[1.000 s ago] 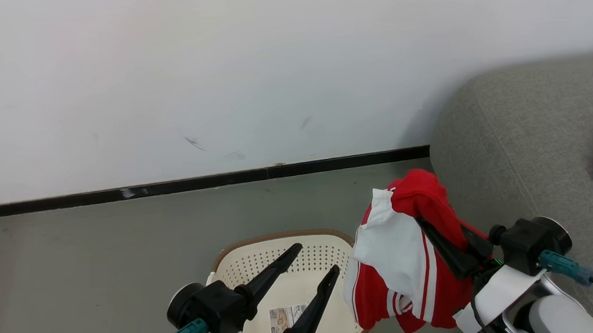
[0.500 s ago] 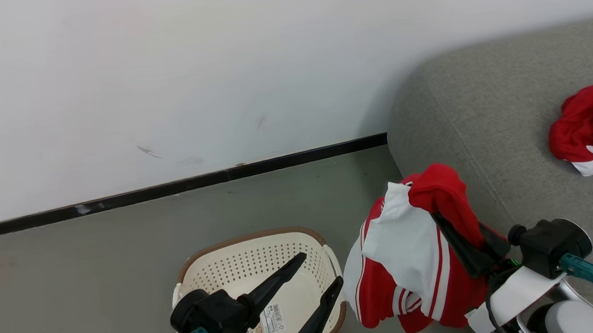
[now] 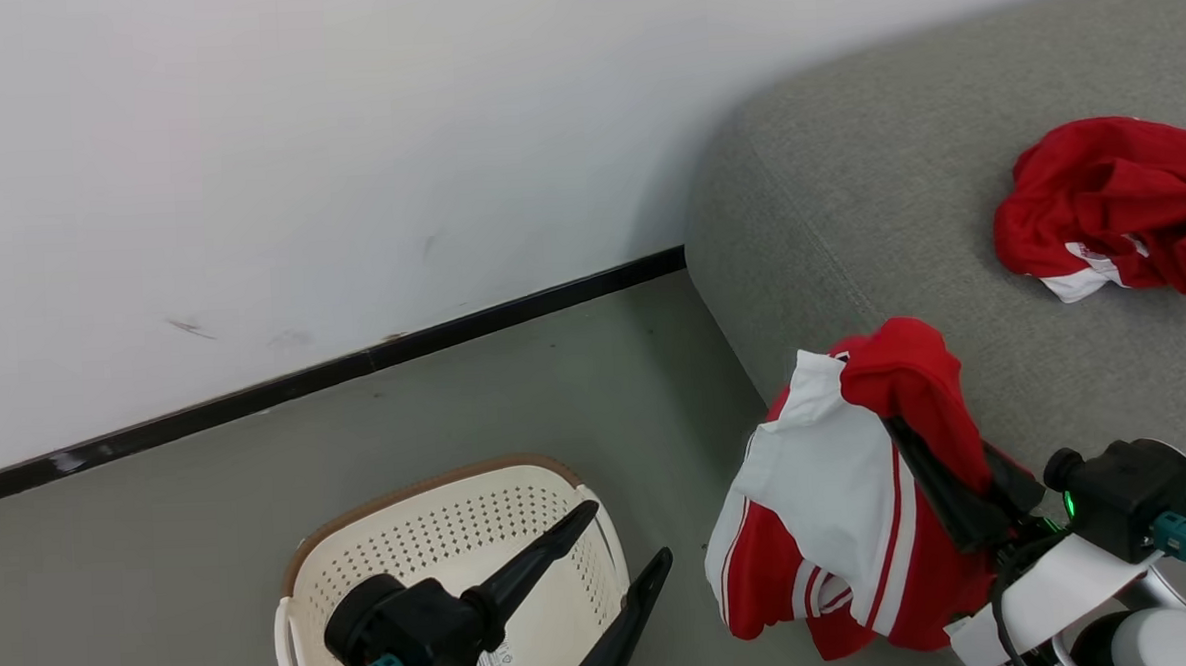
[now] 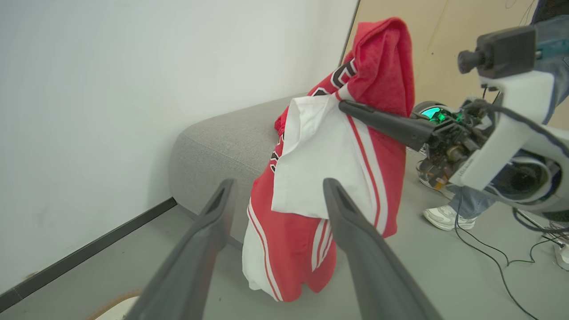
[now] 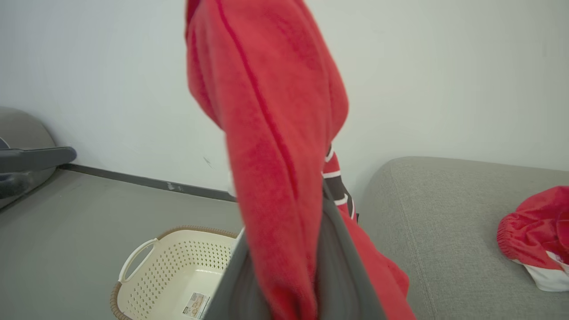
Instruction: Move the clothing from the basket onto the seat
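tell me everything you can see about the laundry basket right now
The basket is an oval tub of cream-white plastic, walls punched with small holes, with a brown woven-look rim and a white loop handle. It stands upright on the grey floor, apart from the seat. No clothing shows inside; a printed label lies on its bottom. In the head view the open left hand overlaps its near side.
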### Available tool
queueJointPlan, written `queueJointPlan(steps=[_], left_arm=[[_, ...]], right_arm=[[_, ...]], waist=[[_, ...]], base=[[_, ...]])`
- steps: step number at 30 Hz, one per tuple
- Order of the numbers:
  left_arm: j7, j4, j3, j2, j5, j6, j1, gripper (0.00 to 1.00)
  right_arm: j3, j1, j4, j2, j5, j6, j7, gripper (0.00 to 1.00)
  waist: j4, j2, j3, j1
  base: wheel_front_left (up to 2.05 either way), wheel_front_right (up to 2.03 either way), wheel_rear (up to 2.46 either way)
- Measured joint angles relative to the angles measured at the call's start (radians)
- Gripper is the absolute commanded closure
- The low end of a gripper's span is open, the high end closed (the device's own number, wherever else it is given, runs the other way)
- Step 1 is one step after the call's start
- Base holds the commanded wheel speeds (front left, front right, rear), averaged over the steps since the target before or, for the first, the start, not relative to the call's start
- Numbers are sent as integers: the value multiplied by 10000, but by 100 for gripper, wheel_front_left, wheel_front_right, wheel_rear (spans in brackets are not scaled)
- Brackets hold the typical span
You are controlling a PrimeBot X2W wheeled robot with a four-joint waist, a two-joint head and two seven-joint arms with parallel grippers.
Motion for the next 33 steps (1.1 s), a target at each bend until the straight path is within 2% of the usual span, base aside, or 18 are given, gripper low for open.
queueJointPlan(steps=[7, 18, 26, 33], left_arm=[[-73, -17, 42, 33, 67, 13, 0, 0], [-73, -249, 184, 82, 169, 339, 255, 0], [-69, -422, 144, 82, 290, 385, 254, 0], [-54, -535, 59, 88, 324, 426, 252, 0]], right_arm=[[-98, 1, -136, 100, 209, 0, 90, 100], [-1097, -222, 522, 520, 2167, -2, 499, 100], [-2318, -1421, 1248, 702, 3498, -2, 1081, 100], [-3760, -3038, 2516, 986, 4567, -4, 2040, 100]], waist=[[-541, 0, 73, 0], [-1144, 0, 311, 0], [-1133, 0, 605, 0], [-892, 0, 851, 0]], base=[[0, 0, 0], [0, 0, 0], [0, 0, 0], [0, 0, 0]])
